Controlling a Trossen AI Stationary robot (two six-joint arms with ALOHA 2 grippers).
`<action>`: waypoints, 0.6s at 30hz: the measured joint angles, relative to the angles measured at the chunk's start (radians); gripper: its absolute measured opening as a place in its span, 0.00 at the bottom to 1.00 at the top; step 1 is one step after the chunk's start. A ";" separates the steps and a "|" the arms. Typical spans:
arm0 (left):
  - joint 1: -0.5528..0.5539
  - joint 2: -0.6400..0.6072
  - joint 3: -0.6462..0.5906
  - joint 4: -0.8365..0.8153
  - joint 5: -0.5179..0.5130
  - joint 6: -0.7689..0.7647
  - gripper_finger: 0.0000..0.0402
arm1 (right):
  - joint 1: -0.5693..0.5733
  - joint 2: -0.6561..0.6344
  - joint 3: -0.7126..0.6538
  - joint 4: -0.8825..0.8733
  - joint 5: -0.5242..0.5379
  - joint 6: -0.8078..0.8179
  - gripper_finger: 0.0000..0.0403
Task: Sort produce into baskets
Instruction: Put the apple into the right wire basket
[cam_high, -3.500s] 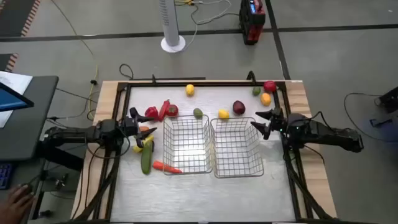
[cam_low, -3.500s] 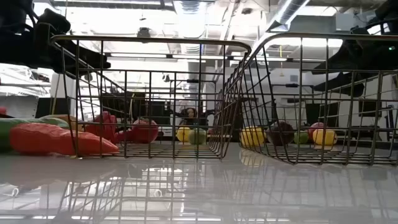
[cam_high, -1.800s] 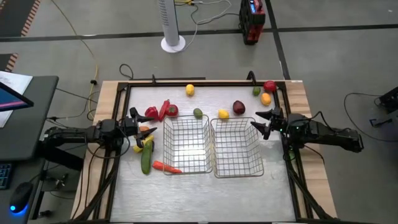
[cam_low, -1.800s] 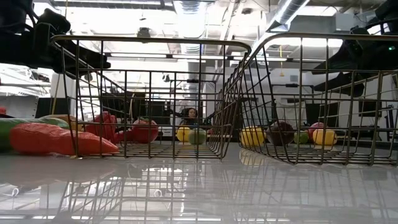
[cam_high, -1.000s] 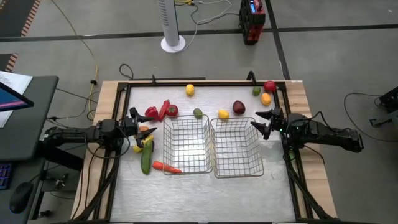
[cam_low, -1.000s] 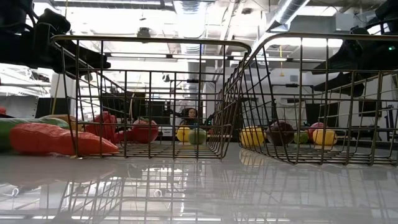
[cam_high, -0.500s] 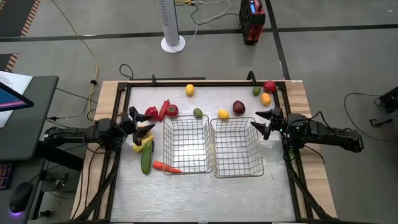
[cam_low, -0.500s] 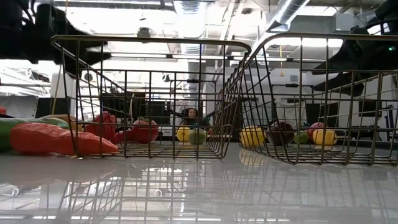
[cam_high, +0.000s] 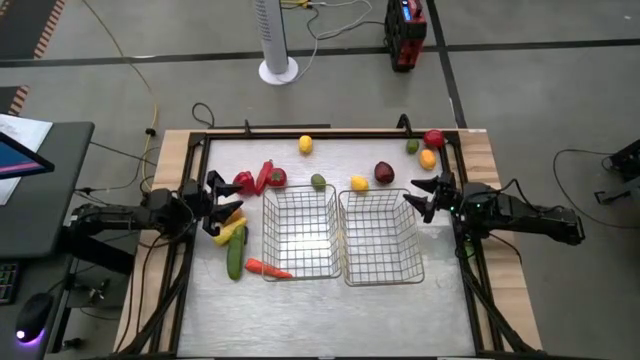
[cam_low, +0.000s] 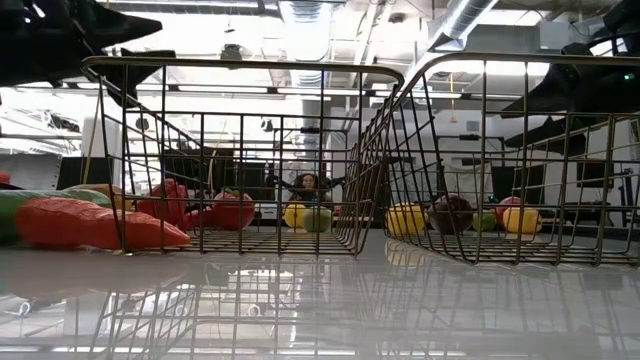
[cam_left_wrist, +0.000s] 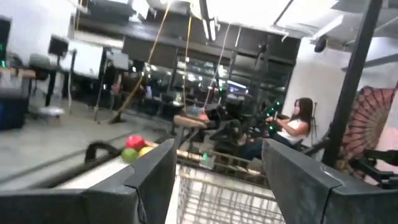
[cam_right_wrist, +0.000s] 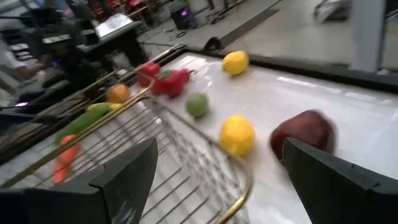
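Taking the high view as a clock face with the two baskets at its centre, the nearest produce is the orange carrot at about 7 o'clock, lying on the table against the near corner of the left basket. Just beyond it the green cucumber lies lengthwise, with a yellow piece touching its far end. The right basket stands side by side with the left one, their inner rims almost touching; both look empty.

At 9 o'clock the left gripper is raised above the table, its fingers parted and holding nothing, just over the yellow piece. At 3 o'clock the right gripper hovers beside the right basket's far corner, jaws spread wide and empty.

Farther back, at 11 o'clock, two red peppers lie together. Behind the baskets at 12 o'clock sit a green lime, a yellow lemon and a dark plum in a loose row. Farthest off, a second lemon rests near the far edge, and at 1 o'clock a red apple, a small green fruit and an orange-yellow fruit cluster in the far right corner
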 joint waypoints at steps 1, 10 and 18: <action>0.000 0.000 0.000 0.016 -0.013 0.032 0.56 | 0.000 0.000 0.000 0.002 0.028 -0.008 0.92; 0.007 0.019 0.053 0.137 -0.124 0.117 0.56 | -0.066 0.048 0.117 0.046 0.055 -0.152 0.92; 0.056 0.232 0.239 -0.057 0.020 -0.116 0.56 | -0.198 0.308 0.246 0.056 -0.025 -0.162 0.92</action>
